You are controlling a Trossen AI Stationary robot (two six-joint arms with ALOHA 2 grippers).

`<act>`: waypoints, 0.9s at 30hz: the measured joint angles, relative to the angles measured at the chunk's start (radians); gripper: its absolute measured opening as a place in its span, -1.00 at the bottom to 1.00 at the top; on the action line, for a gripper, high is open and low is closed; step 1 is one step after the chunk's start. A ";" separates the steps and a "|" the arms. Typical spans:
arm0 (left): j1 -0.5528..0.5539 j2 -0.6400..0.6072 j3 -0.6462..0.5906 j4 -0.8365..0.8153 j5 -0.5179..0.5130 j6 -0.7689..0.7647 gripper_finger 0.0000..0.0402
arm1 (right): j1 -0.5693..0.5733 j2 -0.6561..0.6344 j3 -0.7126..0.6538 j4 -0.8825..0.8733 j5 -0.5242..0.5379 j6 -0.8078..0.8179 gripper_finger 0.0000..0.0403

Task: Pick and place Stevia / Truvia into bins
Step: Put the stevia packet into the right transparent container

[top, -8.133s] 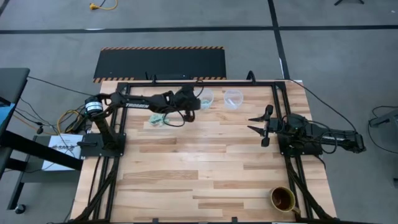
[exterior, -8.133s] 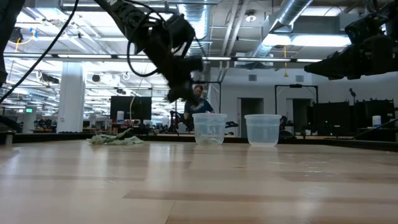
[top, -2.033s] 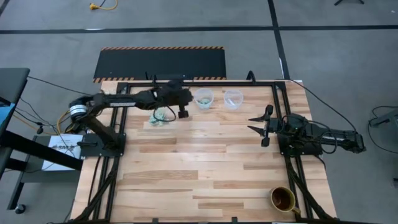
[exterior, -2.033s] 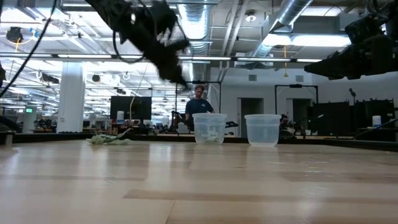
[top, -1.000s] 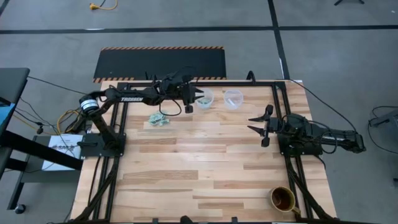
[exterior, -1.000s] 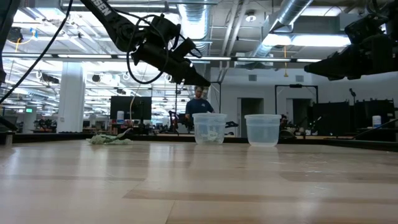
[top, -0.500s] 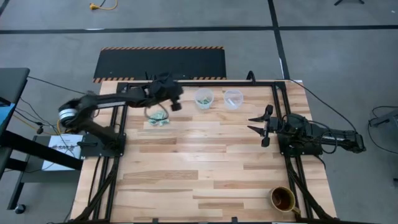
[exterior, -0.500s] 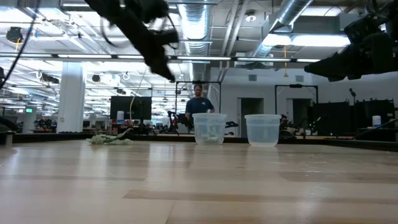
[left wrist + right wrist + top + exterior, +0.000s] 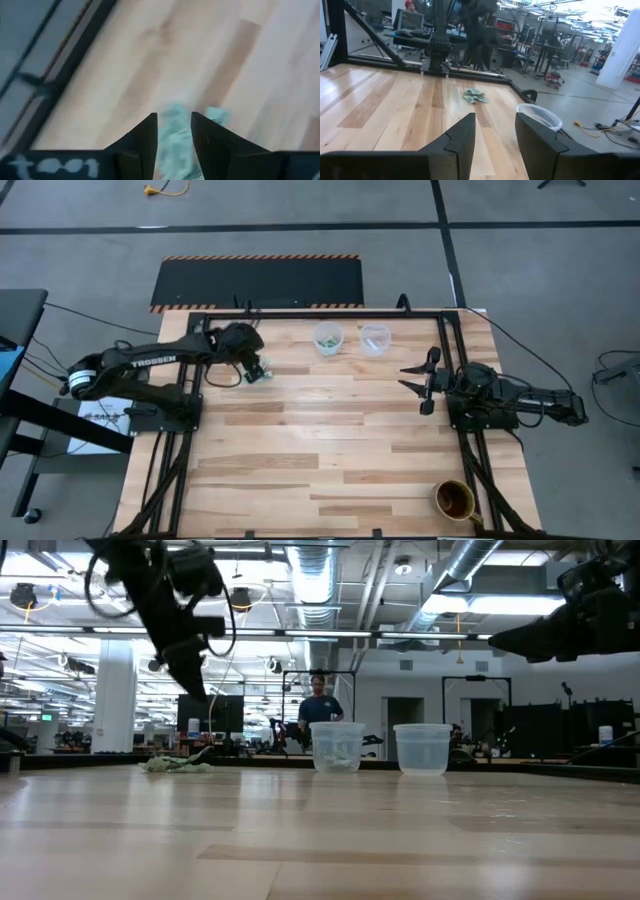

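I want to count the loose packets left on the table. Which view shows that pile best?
The right wrist view: the packet pile lies unobstructed there. From above, the left gripper partly covers it; the low view shows it edge-on; the left wrist view is blurred.

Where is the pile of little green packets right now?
In the high view, the packets lie on the table's far left part, left of the two clear cups, with the left gripper right above them.

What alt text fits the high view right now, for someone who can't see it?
Left gripper hovers, open, over the sweetener packets on the wooden table, left of two clear cups. Right gripper waits open at the table's right.
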 joint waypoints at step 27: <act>-0.095 0.304 -0.103 0.172 0.018 0.050 -0.46 | 0.000 0.000 0.002 0.002 -0.001 0.000 -0.34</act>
